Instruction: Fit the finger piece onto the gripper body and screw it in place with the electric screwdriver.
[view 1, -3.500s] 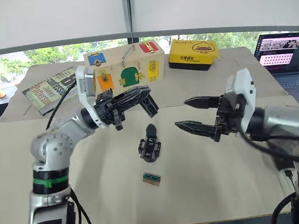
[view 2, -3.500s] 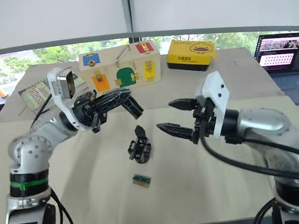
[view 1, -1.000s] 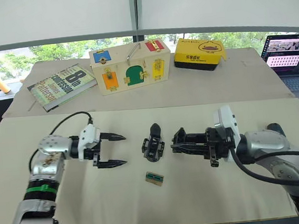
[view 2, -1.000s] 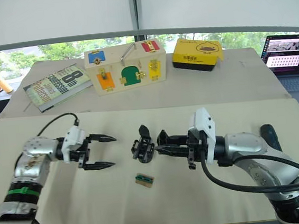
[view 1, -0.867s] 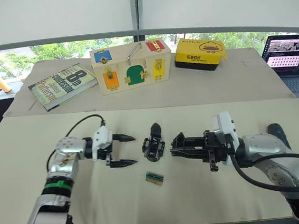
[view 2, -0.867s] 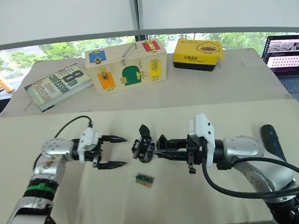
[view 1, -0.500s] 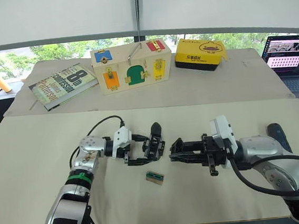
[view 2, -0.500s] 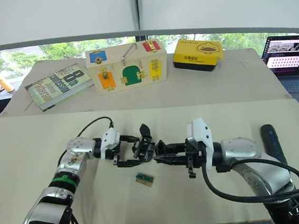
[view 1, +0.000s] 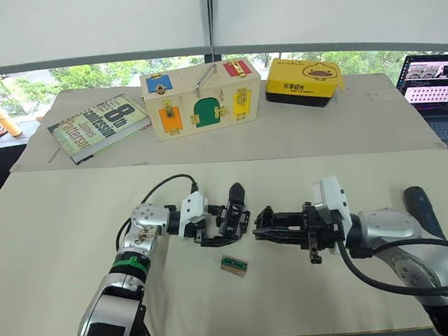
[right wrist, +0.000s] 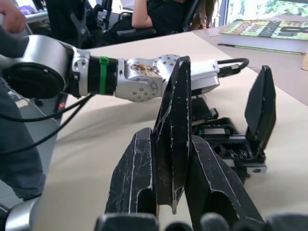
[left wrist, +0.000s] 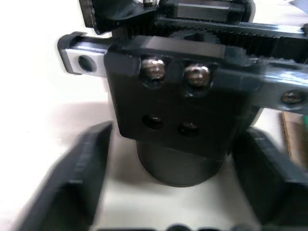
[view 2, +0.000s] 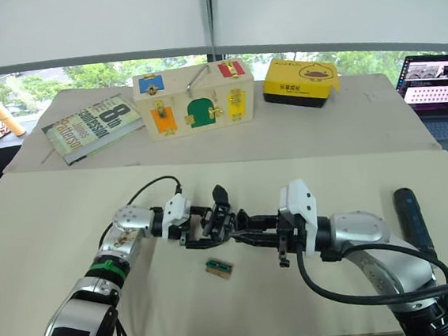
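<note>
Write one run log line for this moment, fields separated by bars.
left gripper: open around gripper body | right gripper: shut on finger piece | electric screwdriver: lying on table

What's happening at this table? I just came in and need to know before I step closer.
The robot is assembling a small gripper. Its left pincer has its fingers around the gripper body on the table; whether they press on it is unclear. The right pincer is shut on the finger piece, held close beside the body but not yet fitted. The electric screwdriver lies untouched off by the right arm, so no screwing has begun.
</note>
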